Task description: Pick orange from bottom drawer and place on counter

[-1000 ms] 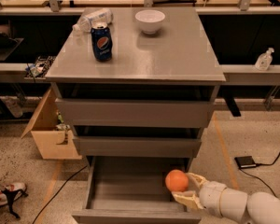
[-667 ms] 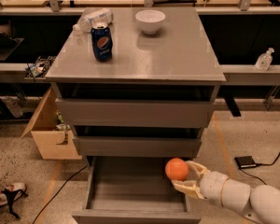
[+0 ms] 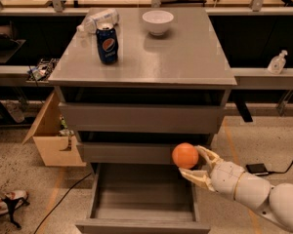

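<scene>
Lifted higher than it was a second before, the orange (image 3: pixel 185 155) rose clear of the open bottom drawer (image 3: pixel 142 225) and hung in front of the middle drawer front (image 3: pixel 127 152), carried by the robot's gripper (image 3: pixel 190 160). One second earlier the fruit sat low over the drawer's right side, and it climbed steadily through the frames between. The arm's white segments moved up with it at the lower right.

The orange was small, round, smooth and evenly bright, and faint curved lines showed on its skin. It sat well below the counter (image 3: pixel 180 57), and nothing showed beneath it but the drawer's bare grey floor.

The cream-coloured fingers (image 3: pixel 208 156) were spread only as wide as the fruit and clamped on it from its right, one above and one below. They touched nothing else.

Nothing had shifted on the counter's surface. A blue cola can (image 3: pixel 107 44) stood upright near the left edge, a clear plastic bottle (image 3: pixel 100 19) lay on its side behind it, and a white bowl (image 3: pixel 157 22) stood near the back. The top drawer front (image 3: pixel 136 118) was shut. A cardboard box (image 3: pixel 49 135) rested on the floor to the cabinet's left.
</scene>
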Motion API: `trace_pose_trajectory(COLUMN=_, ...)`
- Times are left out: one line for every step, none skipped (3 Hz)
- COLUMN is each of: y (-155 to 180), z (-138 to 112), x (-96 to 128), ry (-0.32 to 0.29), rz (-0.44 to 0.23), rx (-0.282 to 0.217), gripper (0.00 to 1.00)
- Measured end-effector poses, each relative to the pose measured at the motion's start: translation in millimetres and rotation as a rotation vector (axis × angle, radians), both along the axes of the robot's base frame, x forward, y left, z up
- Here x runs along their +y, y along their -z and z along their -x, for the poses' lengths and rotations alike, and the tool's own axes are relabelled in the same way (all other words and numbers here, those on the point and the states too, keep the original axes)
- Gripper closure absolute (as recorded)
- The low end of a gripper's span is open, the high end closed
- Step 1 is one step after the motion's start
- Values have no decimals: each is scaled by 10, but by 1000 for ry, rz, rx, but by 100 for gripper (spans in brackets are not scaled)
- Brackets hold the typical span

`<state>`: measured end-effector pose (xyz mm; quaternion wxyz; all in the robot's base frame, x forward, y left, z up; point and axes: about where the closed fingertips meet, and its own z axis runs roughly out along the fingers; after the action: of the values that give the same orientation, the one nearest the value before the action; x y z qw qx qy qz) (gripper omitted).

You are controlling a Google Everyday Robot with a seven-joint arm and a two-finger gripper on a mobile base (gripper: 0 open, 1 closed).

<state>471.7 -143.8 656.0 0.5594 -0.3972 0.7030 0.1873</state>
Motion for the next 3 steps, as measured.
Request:
trace_pose_trajectory(y=-447, z=-89, x=86, ry=-5, rz=9, rx=-113, gripper=100)
trace_pose_trajectory(y=-447, z=-89, x=86, ry=-6, rz=9, rx=-113, gripper=100)
trace_pose_trajectory(y=-538, z=-187, x=42, ry=26, rz=-28, rx=-138, gripper=100)
